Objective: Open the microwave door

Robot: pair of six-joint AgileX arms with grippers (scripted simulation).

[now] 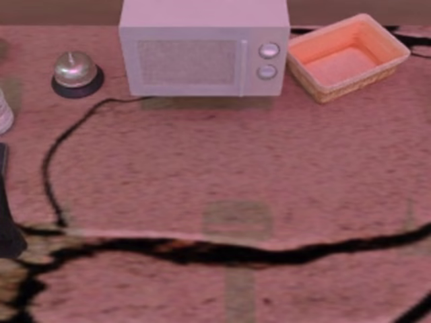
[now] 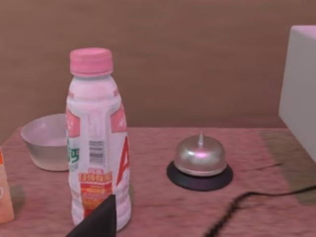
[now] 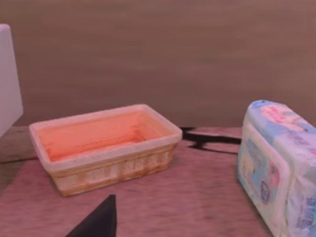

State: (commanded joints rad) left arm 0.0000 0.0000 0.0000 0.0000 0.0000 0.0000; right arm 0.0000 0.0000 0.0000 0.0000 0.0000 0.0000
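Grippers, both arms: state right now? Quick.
Left gripper: only a dark fingertip shows beside the bottle; cannot be told.
Right gripper: only a dark fingertip shows near the basket; cannot be told.

Bell [image 1: 75, 70], basket [image 1: 390, 42], bottle [image 2: 96, 148], bowl [image 2: 42, 140]

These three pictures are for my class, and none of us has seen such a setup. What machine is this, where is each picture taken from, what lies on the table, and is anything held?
It is a simulated pair of AgileX robot arms at a table. One picture looks down from above; the other two come from cameras on the left and right wrists.

At the back stands the microwave, its door shut. At its left is a silver bell, at its right a wicker basket. The left wrist view also shows a pink-capped bottle and a bowl; the right wrist view shows a wrapped packet.

Only a dark tip of each claw shows, the left and the right. Nothing is seen held.
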